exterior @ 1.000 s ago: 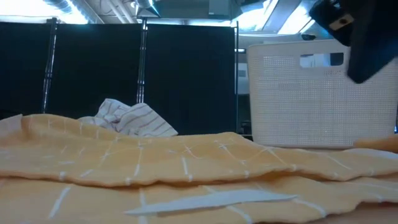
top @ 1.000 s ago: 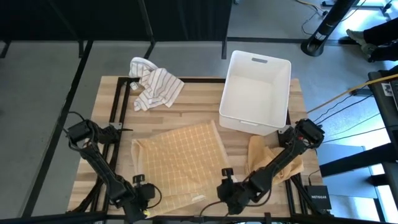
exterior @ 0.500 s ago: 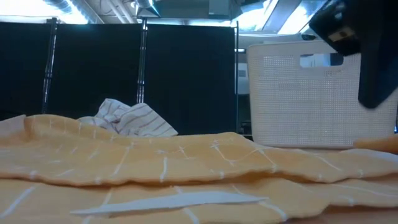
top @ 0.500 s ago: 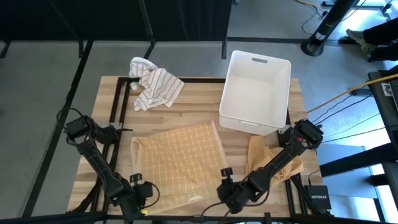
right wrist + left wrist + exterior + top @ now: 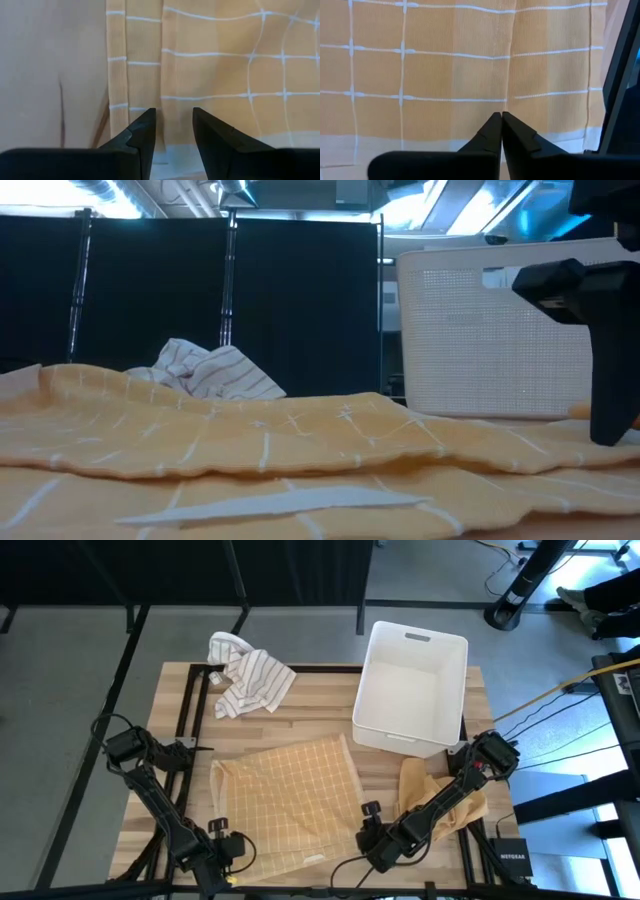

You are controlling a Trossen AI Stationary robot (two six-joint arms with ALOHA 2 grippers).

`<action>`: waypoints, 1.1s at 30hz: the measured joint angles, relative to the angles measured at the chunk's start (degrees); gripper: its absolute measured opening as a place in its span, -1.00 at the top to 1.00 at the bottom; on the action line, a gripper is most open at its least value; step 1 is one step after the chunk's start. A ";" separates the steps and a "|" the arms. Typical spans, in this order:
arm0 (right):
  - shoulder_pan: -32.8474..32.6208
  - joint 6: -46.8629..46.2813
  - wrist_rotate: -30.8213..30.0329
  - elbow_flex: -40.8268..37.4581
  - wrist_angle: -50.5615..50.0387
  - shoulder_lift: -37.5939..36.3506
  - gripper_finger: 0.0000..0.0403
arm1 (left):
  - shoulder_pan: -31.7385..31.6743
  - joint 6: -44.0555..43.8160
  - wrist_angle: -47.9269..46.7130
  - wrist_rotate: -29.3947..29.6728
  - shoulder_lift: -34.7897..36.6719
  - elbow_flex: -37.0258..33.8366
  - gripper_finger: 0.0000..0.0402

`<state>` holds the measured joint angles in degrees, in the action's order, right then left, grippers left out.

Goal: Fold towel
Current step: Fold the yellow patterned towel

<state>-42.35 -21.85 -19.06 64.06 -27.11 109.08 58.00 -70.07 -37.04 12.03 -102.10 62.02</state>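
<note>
Item: yellow checked towel (image 5: 290,802), spread flat on the wooden table (image 5: 320,705), in front of the white bin (image 5: 411,687) and a little to its left. Pale hem along its near edge; a long white tag lies on that edge in the low view.

Item: my left pincer (image 5: 501,120), at the towel's near left corner. Fingers clenched tight together, tips pressed down on the cloth just above the pale hem. Whether any fabric is caught between them I cannot tell.

Item: my right pincer (image 5: 174,125), at the towel's near right corner, on the near side of the bin. Fingers parted, standing over the towel's side edge, one toward the bare wood and one over the cloth; grasping nothing.

Item: striped cloth (image 5: 246,675), white with dark lines, crumpled at the table's far left, left of the bin.

Item: second orange cloth (image 5: 437,795), bunched in front of the bin, under my right arm.
</note>
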 joint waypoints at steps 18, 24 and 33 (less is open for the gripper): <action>0.00 -3.89 -2.54 0.10 -0.01 0.00 0.61 | 0.96 -5.07 0.41 0.59 -0.13 0.02 0.56; 0.00 -3.41 -2.72 0.01 -0.16 0.00 0.35 | 1.61 -3.12 -0.79 -0.75 -0.47 -0.91 0.34; 0.00 -3.29 -2.50 -0.01 -0.07 -0.02 0.34 | 1.52 -3.03 -0.53 -1.66 -0.85 -1.57 0.44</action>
<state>-42.35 -25.13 -21.56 64.05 -27.18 109.06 59.53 -73.10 -37.57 10.37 -102.96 60.45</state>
